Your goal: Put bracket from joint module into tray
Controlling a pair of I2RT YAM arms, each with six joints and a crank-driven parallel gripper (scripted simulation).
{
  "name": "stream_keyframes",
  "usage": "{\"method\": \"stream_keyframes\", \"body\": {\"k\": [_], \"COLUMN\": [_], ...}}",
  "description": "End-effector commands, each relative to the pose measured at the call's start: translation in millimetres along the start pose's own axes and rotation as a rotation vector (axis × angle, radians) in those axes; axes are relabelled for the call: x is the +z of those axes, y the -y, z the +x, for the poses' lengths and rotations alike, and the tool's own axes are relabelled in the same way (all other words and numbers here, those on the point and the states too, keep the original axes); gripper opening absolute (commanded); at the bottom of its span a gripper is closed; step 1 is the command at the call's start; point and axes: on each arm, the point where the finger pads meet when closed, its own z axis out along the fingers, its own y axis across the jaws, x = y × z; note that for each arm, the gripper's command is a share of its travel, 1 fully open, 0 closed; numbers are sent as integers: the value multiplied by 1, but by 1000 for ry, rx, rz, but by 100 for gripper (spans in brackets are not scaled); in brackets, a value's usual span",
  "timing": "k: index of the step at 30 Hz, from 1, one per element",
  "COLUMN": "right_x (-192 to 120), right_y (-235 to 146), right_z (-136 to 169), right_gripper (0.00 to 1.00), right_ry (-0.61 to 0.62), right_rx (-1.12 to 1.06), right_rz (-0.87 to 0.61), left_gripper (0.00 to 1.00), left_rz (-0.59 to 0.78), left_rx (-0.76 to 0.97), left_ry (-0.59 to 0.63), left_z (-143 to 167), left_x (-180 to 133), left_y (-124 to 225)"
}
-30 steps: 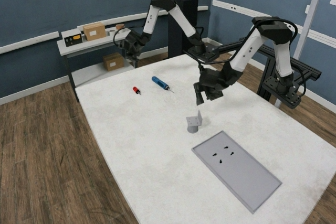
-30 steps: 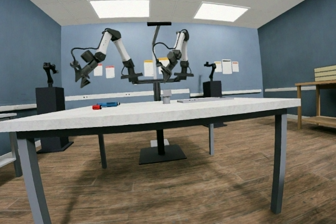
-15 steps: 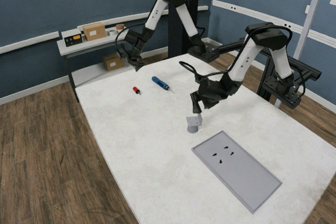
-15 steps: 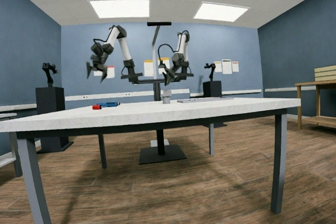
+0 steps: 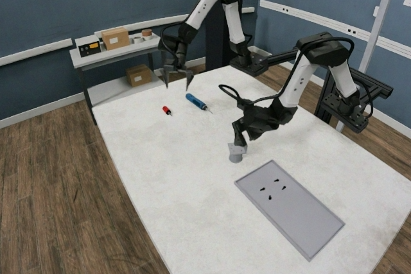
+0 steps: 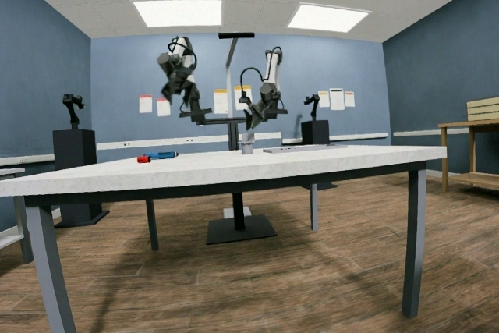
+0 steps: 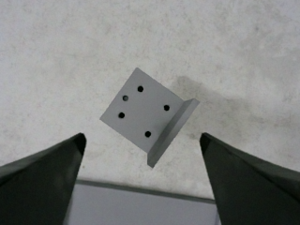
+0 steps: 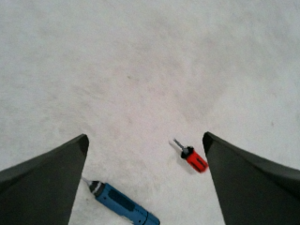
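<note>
The grey L-shaped bracket [image 5: 233,148] [image 6: 244,141] [image 7: 150,109] lies on top of the upright joint module [image 5: 235,158] [image 6: 246,149], its flange pointing up. Four-cornered and holed, its plate hides the module in the left wrist view. My left gripper [image 5: 247,141] [image 7: 142,135] is open and empty just above the bracket, which shows between and ahead of the fingertips. The grey tray [image 5: 298,221] [image 7: 141,206] lies beside the module. The module stands outside it. My right gripper [image 5: 176,88] [image 8: 145,135] is open and empty, raised over the table's far end.
Several black screws [image 5: 270,197] lie in the tray near the module's end. A blue power screwdriver [image 5: 196,101] [image 6: 163,154] [image 8: 122,203] and a small red screwdriver [image 5: 166,110] [image 6: 143,158] [image 8: 196,161] lie below the right gripper. The left arm reaches over the table between them and the tray.
</note>
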Motion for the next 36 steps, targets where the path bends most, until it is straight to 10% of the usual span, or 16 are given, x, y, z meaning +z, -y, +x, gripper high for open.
{"method": "stream_keyframes", "body": {"k": [1, 2, 8, 27, 36], "right_x": [-13, -16, -43, -67, -67], "right_y": [-58, -70, -148, -200, -200], "right_z": [-47, -56, -102, -127, -127], "right_gripper": [100, 100, 100, 100, 100], "right_ry": [137, 168, 369, 496, 496], "right_rx": [-155, -186, -358, -472, -473], "right_rz": [-222, -261, -497, -632, -632], "left_gripper": [100, 100, 30, 30, 30], "left_rz": [-29, -26, 17, 132, 253], "left_rx": [4, -1, 27, 461, 565], "left_ry": [36, 27, -50, -754, -841], "left_z": [-7, -5, -10, -1, -3], "left_x": [3, 3, 6, -21, -3], "left_y": [-15, -14, -2, -21, 16]}}
